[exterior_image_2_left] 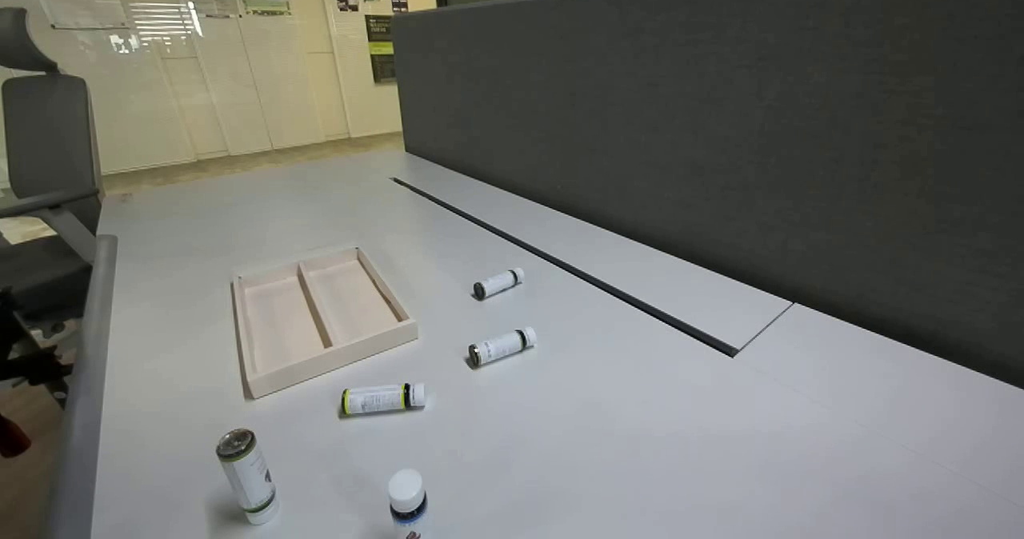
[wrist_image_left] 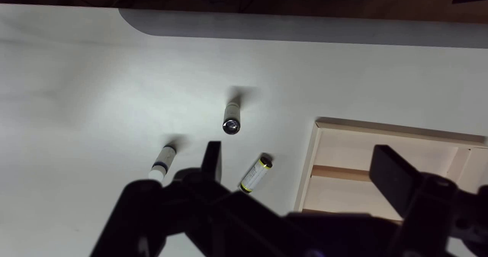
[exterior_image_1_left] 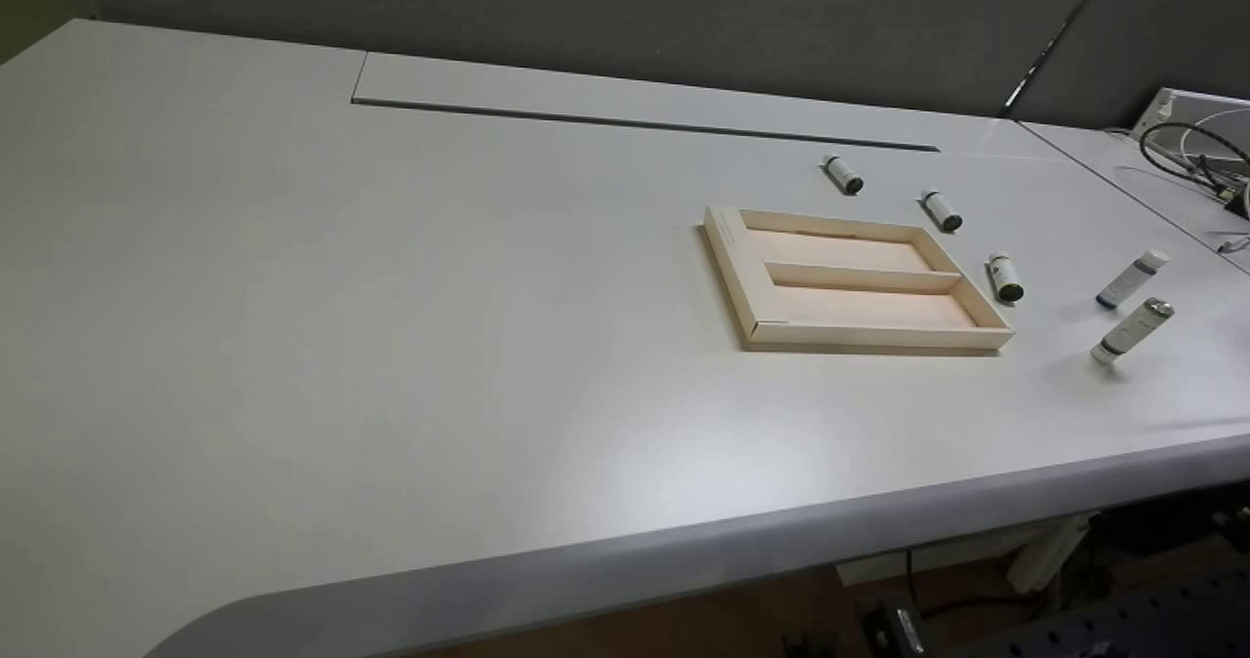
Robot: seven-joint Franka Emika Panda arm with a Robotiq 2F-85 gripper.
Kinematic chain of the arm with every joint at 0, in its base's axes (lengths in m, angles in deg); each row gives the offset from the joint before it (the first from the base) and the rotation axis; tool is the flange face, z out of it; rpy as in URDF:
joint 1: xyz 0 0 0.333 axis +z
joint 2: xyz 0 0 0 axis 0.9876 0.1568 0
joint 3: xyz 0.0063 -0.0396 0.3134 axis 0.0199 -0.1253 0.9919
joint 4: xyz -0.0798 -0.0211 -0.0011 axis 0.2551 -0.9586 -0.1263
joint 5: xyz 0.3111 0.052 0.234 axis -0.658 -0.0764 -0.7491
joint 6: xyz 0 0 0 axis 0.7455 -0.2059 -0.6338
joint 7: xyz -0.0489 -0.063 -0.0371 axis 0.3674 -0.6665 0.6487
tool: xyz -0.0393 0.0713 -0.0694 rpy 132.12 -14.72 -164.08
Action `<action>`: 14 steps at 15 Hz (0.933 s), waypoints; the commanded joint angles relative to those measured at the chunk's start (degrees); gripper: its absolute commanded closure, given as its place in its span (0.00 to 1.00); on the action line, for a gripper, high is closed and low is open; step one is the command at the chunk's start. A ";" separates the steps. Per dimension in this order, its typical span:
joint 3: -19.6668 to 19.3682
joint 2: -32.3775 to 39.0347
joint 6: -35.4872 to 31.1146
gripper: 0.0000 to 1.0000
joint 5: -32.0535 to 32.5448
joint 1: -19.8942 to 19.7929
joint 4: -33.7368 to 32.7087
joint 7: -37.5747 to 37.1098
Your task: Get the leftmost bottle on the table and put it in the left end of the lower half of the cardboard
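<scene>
The views disagree on which bottle is leftmost, so it cannot be told; all five are on the bench (exterior_image_1_left: pixel 391 365), outside the cardboard tray (exterior_image_2_left: pixel 336 357). In the wrist view, the white-capped upright bottle (wrist_image_left: pixel 164 161) stands to one side of the jaws, the upside-down bottle (wrist_image_left: pixel 231 116) stands beyond their tips, and the yellow-green-banded bottle (wrist_image_left: pixel 256 174) lies in view between them. In both exterior views, the middle lying bottle (exterior_image_2_left: pixel 502 348) and the far lying bottle (exterior_image_2_left: pixel 498 284) are near the tray. The jaws are wide apart, empty and touching no bottle.
</scene>
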 commanded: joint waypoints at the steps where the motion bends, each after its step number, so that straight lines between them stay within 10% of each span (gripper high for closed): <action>1: -0.63 3.03 -1.10 0.00 -0.05 0.50 -0.84 1.03; 14: -2.51 31.26 -29.09 0.00 -5.84 0.77 -3.35 9.96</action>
